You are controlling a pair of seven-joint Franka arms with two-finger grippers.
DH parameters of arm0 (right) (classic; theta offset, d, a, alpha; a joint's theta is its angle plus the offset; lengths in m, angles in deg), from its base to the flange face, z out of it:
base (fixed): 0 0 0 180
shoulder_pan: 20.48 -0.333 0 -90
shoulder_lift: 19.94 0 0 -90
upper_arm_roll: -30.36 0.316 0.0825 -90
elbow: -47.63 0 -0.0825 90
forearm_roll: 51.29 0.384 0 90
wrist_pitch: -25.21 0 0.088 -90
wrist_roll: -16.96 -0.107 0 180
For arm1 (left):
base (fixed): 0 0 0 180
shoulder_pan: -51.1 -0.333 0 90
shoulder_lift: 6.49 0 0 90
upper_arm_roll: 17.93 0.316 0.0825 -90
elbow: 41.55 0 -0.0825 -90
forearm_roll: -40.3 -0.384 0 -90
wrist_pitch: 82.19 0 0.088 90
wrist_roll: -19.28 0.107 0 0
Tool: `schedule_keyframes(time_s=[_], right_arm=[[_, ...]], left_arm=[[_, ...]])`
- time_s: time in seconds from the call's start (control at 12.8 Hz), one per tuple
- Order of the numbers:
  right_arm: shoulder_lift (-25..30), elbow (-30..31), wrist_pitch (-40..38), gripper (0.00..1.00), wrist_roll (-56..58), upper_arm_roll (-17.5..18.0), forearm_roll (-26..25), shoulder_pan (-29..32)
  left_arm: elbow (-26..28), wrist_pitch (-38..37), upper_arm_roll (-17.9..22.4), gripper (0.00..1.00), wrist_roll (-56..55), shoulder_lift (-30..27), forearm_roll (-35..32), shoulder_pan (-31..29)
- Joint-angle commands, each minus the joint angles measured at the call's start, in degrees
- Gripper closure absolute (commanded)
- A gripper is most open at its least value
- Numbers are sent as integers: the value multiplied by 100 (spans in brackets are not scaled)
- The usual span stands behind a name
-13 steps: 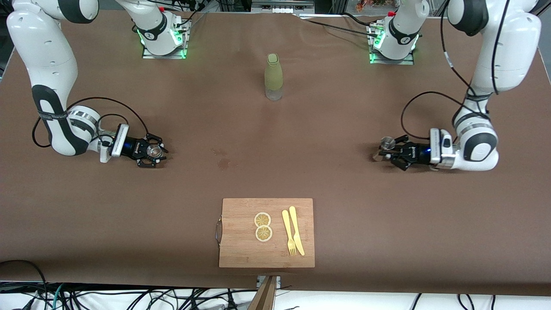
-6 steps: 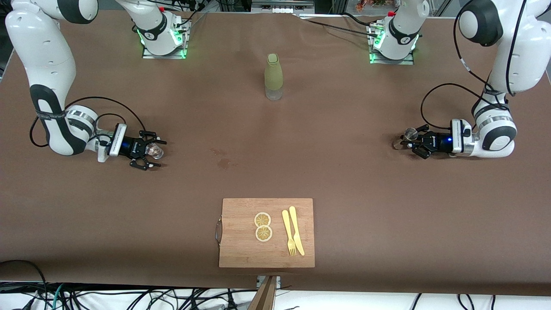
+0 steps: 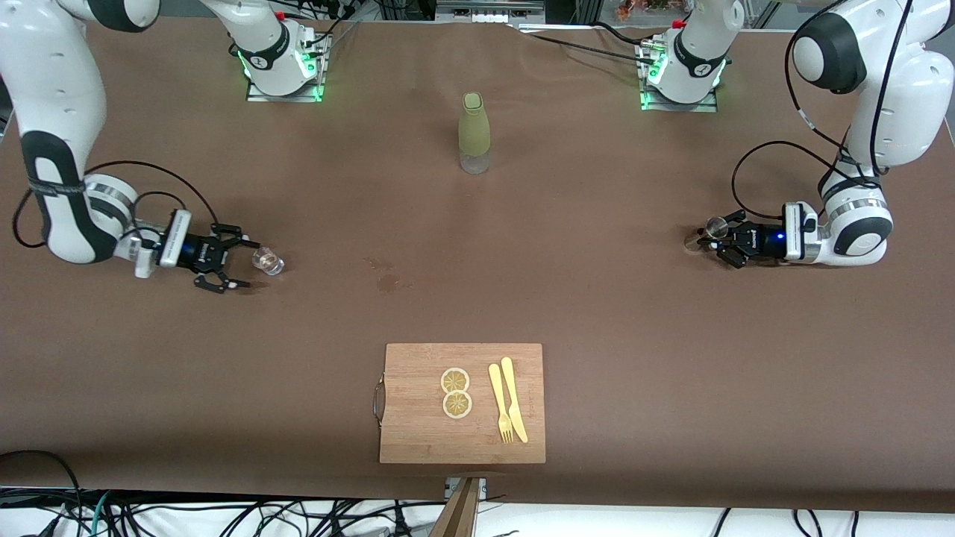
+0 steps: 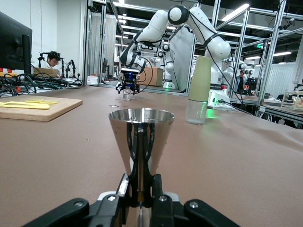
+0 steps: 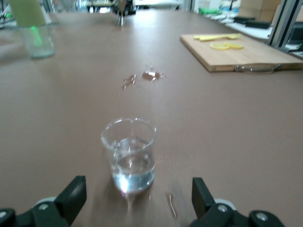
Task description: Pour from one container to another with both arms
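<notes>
The clear glass tumbler (image 3: 268, 260) (image 5: 129, 154), small, thick-based and holding a little liquid, stands upright on the brown table (image 3: 597, 313) at middle left of the front view. The right gripper (image 3: 233, 265) (image 5: 137, 201) sits just beside it, fingers spread wide and apart from the glass. At middle right, the silver hourglass jigger (image 3: 705, 234) (image 4: 140, 142) stands upright, clamped at its waist by the left gripper (image 3: 722, 240) (image 4: 140, 187).

Bottle (image 3: 474, 133), cutting board (image 3: 418, 432) with lemon slices (image 3: 455, 392), cutlery (image 3: 507, 409).
</notes>
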Motion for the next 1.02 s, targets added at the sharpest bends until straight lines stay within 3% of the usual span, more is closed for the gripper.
schedule_keyframes(time_s=[0.0,0.08,0.31,0.55,0.94], right_arm=[[724,288,166,1,-630,-156,-678,26],[952,367,244,1,-1007,-217,-976,17],[1550,438,403,1,-2343,-218,-1794,-1],[1955,438,403,1,-3538,-218,-2243,-44],[2351,430,526,1,-5665,-227,-2947,-246]], left_arm=[[-98,-177,103,43,1448,227,-99,32],[-167,-185,103,0,1431,218,-99,32],[-230,-177,199,0,1099,183,-108,32],[-580,-177,410,0,274,78,-607,41],[-1046,-159,551,0,-2272,-238,-1232,76]])
